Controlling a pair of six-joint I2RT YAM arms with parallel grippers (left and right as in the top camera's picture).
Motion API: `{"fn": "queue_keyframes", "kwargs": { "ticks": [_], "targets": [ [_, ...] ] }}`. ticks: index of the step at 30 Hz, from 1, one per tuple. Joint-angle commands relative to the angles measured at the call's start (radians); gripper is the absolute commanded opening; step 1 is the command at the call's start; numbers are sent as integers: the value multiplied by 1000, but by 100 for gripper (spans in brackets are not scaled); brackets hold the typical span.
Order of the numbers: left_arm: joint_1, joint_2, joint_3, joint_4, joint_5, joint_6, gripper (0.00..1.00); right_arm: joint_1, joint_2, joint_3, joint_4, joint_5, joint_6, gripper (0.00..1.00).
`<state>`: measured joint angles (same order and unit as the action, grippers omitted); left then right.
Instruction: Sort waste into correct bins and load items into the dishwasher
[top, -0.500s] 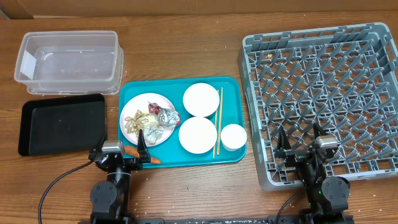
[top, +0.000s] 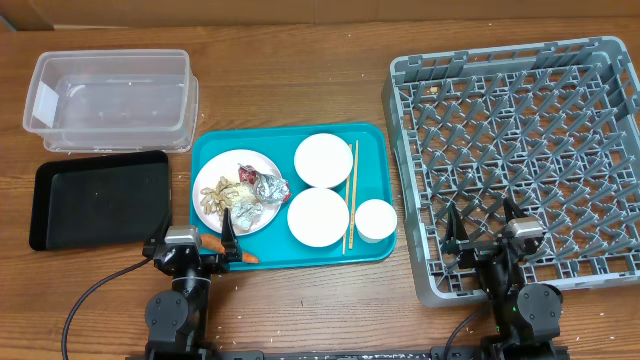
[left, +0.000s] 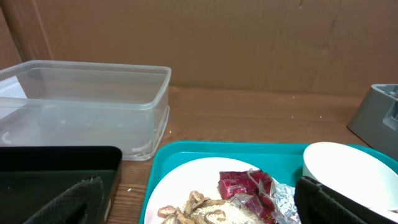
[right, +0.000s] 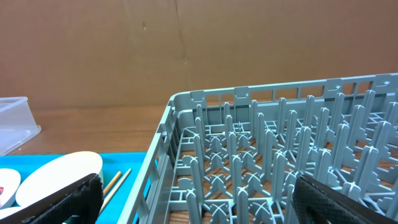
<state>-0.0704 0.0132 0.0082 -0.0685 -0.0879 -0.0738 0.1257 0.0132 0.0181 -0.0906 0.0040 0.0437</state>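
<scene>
Foil wrappers (top: 265, 187), nut scraps (top: 215, 200) on round white plate (top: 240, 160)

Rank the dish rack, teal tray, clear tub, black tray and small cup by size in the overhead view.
1. grey dish rack
2. teal tray
3. clear tub and black tray: too alike to rank
4. small white cup

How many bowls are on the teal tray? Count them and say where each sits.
2. The far bowl sits on the teal tray left of the chopsticks; the near bowl lies just in front of it, beside the small white cup. None appears hidden.
</scene>
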Motion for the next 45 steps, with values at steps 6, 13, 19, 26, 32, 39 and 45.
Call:
{"fn": "queue_keyframes", "kwargs": {
  "ticks": [6,13,19,26,32,39,45],
  "targets": [
    [5,-8,-3,-1,-8,18,100,-3,-10,-10,6,-6,-6,100],
    [5,-9,-3,-1,-8,18,100,-3,-10,-10,6,-6,-7,100],
    [5,-9,-3,-1,-8,18,100,-3,-10,-10,6,-5,-7,100],
    [5,-9,-3,2,-13,19,100,-3,-10,-10,6,-6,-7,100],
    [5,-9,-3,2,-21,19,100,-3,-10,-10,6,-6,-7,100],
    [5,-9,-3,5,-24,18,100,-3,-10,-10,6,-6,-6,100],
    [5,-9,0,2,-24,-5,100,-3,-10,-10,6,-5,26,100]
  ]
}}
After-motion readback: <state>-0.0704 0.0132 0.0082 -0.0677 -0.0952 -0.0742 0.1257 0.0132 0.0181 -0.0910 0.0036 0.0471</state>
